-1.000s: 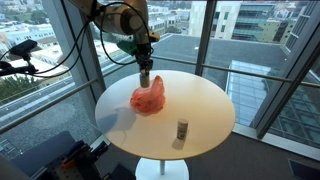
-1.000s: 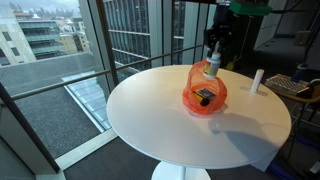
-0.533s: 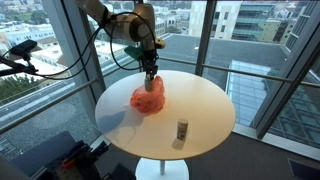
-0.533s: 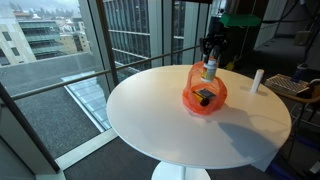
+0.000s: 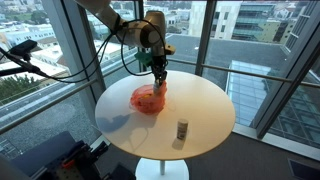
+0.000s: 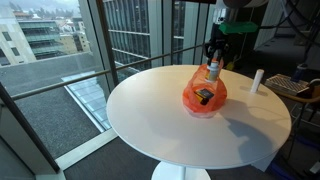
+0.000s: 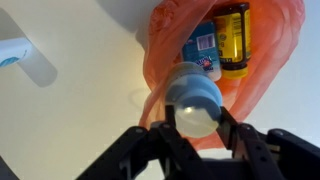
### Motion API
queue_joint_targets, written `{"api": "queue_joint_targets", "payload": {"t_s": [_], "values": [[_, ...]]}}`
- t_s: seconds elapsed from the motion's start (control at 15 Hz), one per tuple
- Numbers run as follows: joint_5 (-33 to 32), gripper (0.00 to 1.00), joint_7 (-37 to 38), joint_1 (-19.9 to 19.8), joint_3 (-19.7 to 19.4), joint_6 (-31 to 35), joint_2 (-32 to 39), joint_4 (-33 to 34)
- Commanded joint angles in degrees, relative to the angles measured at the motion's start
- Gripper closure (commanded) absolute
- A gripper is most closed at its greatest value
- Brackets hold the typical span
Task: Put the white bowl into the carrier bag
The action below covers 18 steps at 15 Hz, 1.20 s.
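An orange carrier bag [image 5: 148, 99] lies on the round white table [image 5: 205, 105], and shows in both exterior views [image 6: 204, 96]. My gripper [image 5: 158, 76] hangs just above the bag's far side [image 6: 213, 66]. In the wrist view the gripper [image 7: 195, 122] is shut on a white bottle, seen end-on, held over the open bag [image 7: 265, 45]. Inside the bag lie a blue-labelled item [image 7: 205, 48] and a yellow-labelled bottle [image 7: 233, 38].
A small white bottle [image 5: 181, 130] [image 6: 257, 81] stands near the table's edge, apart from the bag; it shows at the left edge of the wrist view [image 7: 12, 52]. Glass walls surround the table. Cables and equipment sit beside it.
My gripper has moved sideways and down with the held bottle, over the bag's opening. The bag and standing bottle have not moved.
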Motion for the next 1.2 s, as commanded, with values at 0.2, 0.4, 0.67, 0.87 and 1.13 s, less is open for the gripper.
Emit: {"api": "queue_joint_targets", "payload": {"t_s": [0.2, 0.4, 0.67, 0.87, 1.13], "values": [[-1.45, 0.81, 1.51, 0.03, -2.21, -2.02, 2.82, 2.92], [-1.24, 0.81, 1.11, -0.13, -2.52, -2.0, 3.67, 2.4], [-0.81, 0.81, 0.6, -0.32, -2.67, -1.74, 4.86, 1.91], [-0.56, 0.81, 0.32, -0.33, -2.53, -1.37, 5.49, 1.36], [-0.01, 0.81, -0.28, -0.55, -2.23, -0.6, 6.29, 0.71]]}}
